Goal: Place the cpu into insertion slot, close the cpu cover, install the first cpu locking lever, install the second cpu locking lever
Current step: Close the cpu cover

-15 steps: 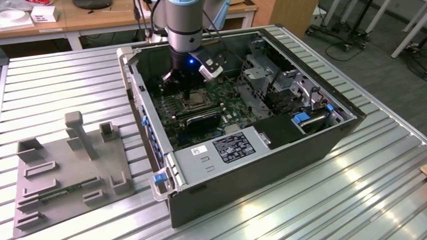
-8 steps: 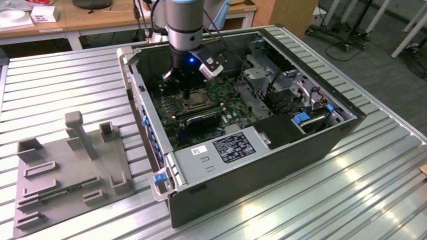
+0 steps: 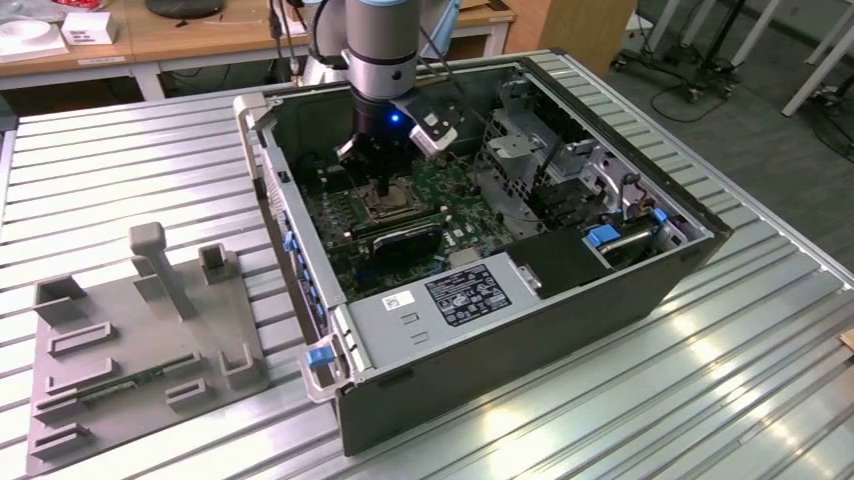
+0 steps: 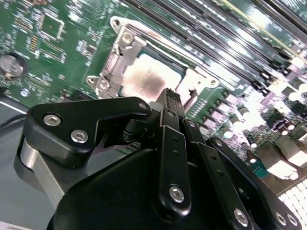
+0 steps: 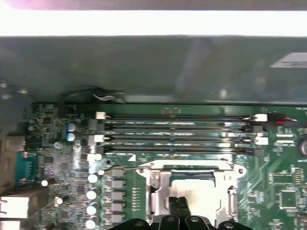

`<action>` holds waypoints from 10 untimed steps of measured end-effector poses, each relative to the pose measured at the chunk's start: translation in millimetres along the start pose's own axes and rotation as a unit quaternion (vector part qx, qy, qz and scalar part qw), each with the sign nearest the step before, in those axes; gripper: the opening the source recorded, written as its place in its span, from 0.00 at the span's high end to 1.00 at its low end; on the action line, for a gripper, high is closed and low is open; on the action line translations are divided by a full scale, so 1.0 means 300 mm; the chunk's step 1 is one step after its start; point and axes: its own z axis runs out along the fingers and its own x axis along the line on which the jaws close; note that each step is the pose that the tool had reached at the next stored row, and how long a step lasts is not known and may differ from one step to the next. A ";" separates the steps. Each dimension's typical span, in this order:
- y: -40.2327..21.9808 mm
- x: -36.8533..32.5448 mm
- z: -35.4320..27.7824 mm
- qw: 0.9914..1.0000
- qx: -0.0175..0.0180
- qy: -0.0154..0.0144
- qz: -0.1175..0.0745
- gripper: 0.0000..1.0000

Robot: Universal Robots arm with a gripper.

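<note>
The cpu (image 4: 151,79) (image 5: 194,188) lies flat in the insertion slot (image 3: 388,208) on the green motherboard (image 4: 57,43), its grey face showing through the window of the silver cpu cover (image 4: 117,55) (image 5: 159,181), which lies down over it. A thin metal lever rod (image 5: 192,164) runs along the socket's edge next to the memory slots. My gripper (image 3: 383,186) (image 4: 171,98) (image 5: 178,205) hangs just above the socket. It is shut, with its two black fingertips pressed together and nothing between them.
The work is inside an open computer case (image 3: 307,300) with tall walls all around. Long memory slots (image 5: 177,129) lie beside the socket, with a black card (image 3: 403,240) and a power supply (image 3: 454,295) near it. A grey fixture plate (image 3: 134,350) rests on the slatted table.
</note>
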 end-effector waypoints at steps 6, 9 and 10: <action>0.000 -0.033 0.002 1.000 0.000 0.000 0.000 0.89; 0.000 -0.041 0.002 1.000 0.000 0.000 0.000 0.89; 0.000 -0.043 0.002 1.000 0.000 0.000 0.000 0.89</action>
